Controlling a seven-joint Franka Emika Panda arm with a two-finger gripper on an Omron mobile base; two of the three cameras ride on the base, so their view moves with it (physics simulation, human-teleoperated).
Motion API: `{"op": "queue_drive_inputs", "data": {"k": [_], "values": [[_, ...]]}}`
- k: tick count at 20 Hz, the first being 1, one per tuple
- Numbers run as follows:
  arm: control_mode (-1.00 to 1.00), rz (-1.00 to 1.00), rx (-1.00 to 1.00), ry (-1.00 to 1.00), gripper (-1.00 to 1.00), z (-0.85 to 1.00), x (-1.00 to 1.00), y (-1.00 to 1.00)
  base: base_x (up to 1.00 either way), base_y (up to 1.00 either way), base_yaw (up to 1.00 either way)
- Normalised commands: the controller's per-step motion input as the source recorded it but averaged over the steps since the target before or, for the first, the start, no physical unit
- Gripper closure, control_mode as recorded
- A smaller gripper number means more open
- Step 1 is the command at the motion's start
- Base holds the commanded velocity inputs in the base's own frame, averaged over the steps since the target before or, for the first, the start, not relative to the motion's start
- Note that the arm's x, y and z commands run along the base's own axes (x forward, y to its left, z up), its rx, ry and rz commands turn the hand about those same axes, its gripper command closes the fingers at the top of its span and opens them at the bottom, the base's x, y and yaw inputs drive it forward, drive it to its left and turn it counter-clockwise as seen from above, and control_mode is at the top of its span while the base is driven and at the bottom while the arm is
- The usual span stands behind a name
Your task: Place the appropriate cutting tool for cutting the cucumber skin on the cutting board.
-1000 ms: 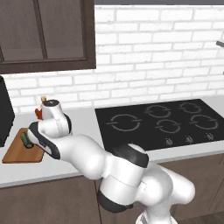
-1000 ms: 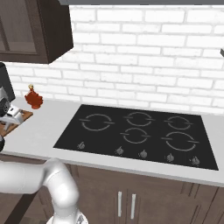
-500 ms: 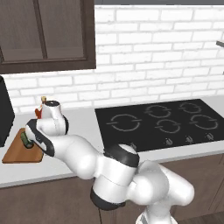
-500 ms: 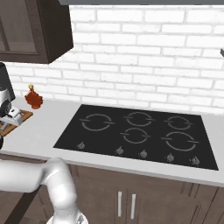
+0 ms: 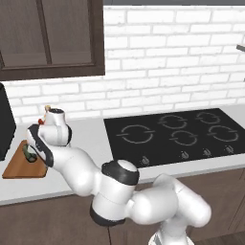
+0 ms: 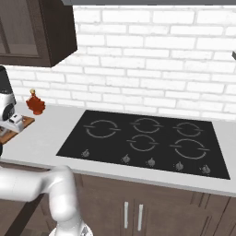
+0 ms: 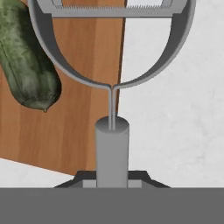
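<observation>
In the hand view my gripper (image 7: 112,178) is shut on the slim handle of the grey peeler (image 7: 112,144). Its forked head hangs over the long edge of the brown cutting board (image 7: 87,113), half above the wood and half above the counter. I cannot tell whether it touches the board. The dark green cucumber (image 7: 26,65) lies on the board just left of the head. From the left base view, the cutting board (image 5: 19,168) sits at the counter's far left with the cucumber (image 5: 29,154) on it, and my hand hangs over its right part. In the right base view the gripper (image 6: 15,120) is above the board (image 6: 10,133).
A small red bottle (image 6: 35,103) stands on the counter behind the board. A black appliance (image 5: 5,122) is at the far left. The black cooktop (image 5: 177,136) takes up the counter's right side. Dark wall cabinets (image 5: 48,38) hang above.
The arm's elbow has swung left and a little up. The hand has stayed over the board, shut on the peeler.
</observation>
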Motion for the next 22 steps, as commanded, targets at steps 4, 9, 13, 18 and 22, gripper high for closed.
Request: {"op": "queue_drive_inputs", "data": {"k": [4,9,13,18,22], "values": [[-1.0,0.0,0.0,0.15,1.0,-0.15,0.09,0.27,0.0,0.0,0.0],[-1.0,0.0,0.0,0.1,1.0,-0.3,0.02,0.12,0.0,0.0,0.0],[-1.0,0.0,0.0,0.06,1.0,-0.38,0.02,0.0,0.0,0.0,0.0],[-1.0,0.0,0.0,0.02,1.0,-0.04,0.14,0.13,0.0,0.0,0.0],[-1.0,0.0,0.0,0.01,1.0,0.0,0.06,0.27,0.0,0.0,0.0]]}}
